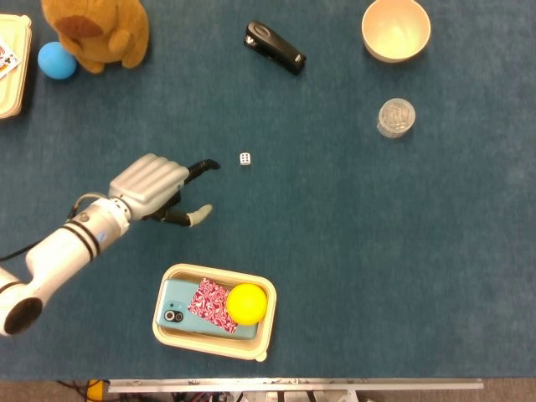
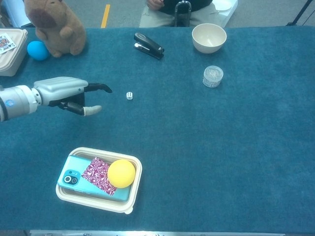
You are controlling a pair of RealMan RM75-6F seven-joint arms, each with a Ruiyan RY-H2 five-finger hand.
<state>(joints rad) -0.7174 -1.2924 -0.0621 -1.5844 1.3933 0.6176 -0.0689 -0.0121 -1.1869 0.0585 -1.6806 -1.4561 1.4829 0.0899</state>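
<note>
My left hand [image 1: 159, 188] [image 2: 69, 93] hovers over the blue cloth, left of centre, fingers apart and holding nothing. Its fingertips point toward a small white die [image 1: 244, 158] [image 2: 129, 95], which lies a short gap to the right of them. Below the hand sits a cream tray [image 1: 168, 329] [image 2: 66, 196] holding a teal phone [image 1: 174, 313] [image 2: 71, 179], a red patterned piece [image 1: 211, 305] [image 2: 97, 175] and a yellow ball [image 1: 247, 303] [image 2: 121, 173]. My right hand shows in neither view.
A brown plush toy [image 1: 96, 29] [image 2: 53, 25] and a blue ball [image 1: 57, 60] [image 2: 37, 50] sit at the far left. A black stapler [image 1: 275, 47] [image 2: 148, 45], a cream bowl [image 1: 395, 29] [image 2: 209, 37] and a small clear jar [image 1: 395, 117] [image 2: 213, 76] lie toward the back. A second cream tray [image 1: 12, 84] [image 2: 12, 54] with playing cards is at the left edge.
</note>
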